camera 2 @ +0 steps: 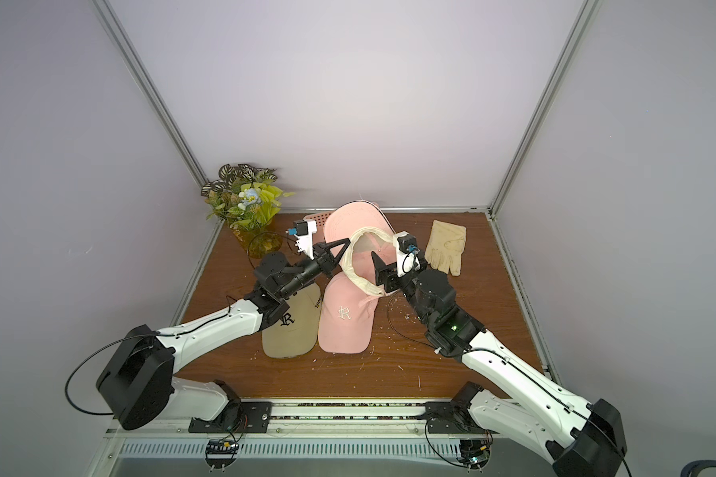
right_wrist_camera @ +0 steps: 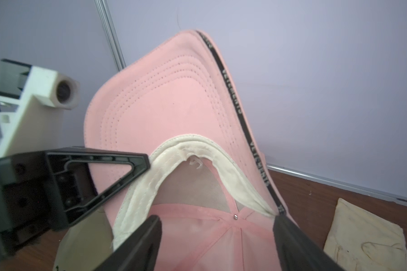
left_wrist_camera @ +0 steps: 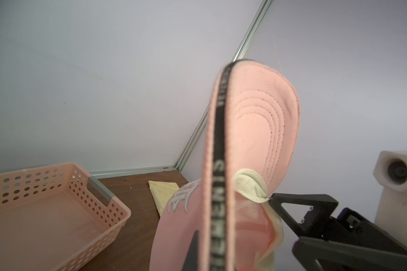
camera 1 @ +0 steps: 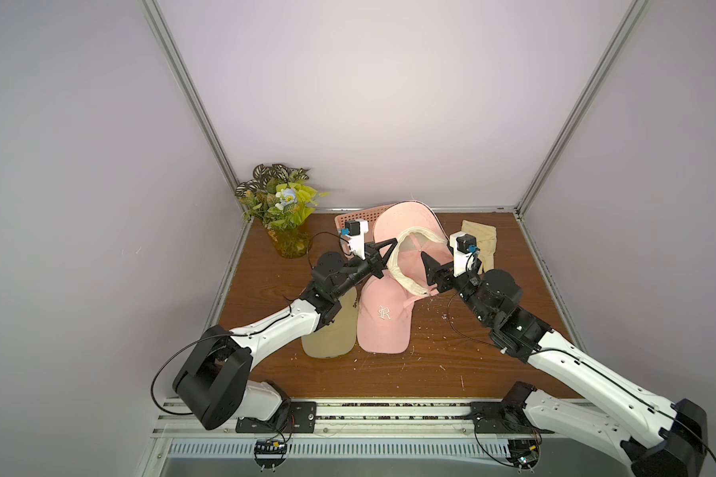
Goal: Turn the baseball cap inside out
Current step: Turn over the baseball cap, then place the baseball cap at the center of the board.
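Well, nearest me, beneath both grippers, a pink cap with a white logo (camera 1: 383, 318) and a beige cap (camera 1: 331, 334) lie on the brown wooden desk (camera 1: 430, 371). Above them, the left gripper (camera 1: 393, 243) is clenched on the cream sweatband (right_wrist_camera: 193, 143) of the pink fabric baseball cap (camera 1: 404, 219), held aloft brim-up. The right gripper (right_wrist_camera: 217, 219) stands released, jaws spread at the cap's opening. Beyond it lies a cream glove (camera 2: 447, 245).
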You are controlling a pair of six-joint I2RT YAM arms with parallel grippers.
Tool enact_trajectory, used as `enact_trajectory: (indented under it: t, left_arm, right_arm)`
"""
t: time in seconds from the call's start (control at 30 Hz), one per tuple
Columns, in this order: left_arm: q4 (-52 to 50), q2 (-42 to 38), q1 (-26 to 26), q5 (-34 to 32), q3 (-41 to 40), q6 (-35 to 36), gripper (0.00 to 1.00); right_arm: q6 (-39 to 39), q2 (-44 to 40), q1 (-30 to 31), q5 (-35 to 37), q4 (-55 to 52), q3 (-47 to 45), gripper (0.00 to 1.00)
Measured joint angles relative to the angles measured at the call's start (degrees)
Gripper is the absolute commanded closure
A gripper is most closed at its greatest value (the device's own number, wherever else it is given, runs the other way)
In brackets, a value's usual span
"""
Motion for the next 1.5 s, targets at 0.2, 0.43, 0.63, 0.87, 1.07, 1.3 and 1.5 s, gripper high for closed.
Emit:
enact_trajectory:
  t: [0.2, 0.43, 0.63, 0.87, 1.07, 1.3, 1.5]
  left_arm:
    - [2.29, 1.03, 0.0, -0.85, 0.0, 2.43, 0.95]
    - [6.84, 1.4, 0.0, -2.54, -0.87, 5.07, 0.95]
    - [11.67, 3.21, 0.0, -3.89, -1.22, 8.39, 0.95]
    - [15.93, 4.98, 0.0, -3.91, -2.1, 11.5, 0.96]
    - [17.46, 5.31, 0.0, -2.29, -2.1, 13.84, 0.96]
    - [18.23, 5.44, 0.0, -0.94, -2.1, 16.72, 0.96]
    - [18.34, 6.47, 0.0, -0.44, -2.1, 18.45, 0.96]
  right_arm:
    - [5.07, -1.79, -1.75, -2.93, 0.48, 0.63, 0.17]
    - [16.72, -1.88, -7.69, -8.5, -3.39, 3.23, 0.2]
    - [28.65, -3.08, -10.8, -11.98, -7.32, 5.55, 0.33]
    - [45.29, -3.82, -18.08, -19.08, -9.31, 5.53, 0.35]
    - [54.53, -1.46, -18.64, -23.63, -8.44, 5.53, 0.36]
    - [61.13, 1.95, -18.64, -26.62, -6.01, 5.22, 0.36]
    - [64.83, 2.75, -18.64, -27.08, -2.03, 4.42, 0.35]
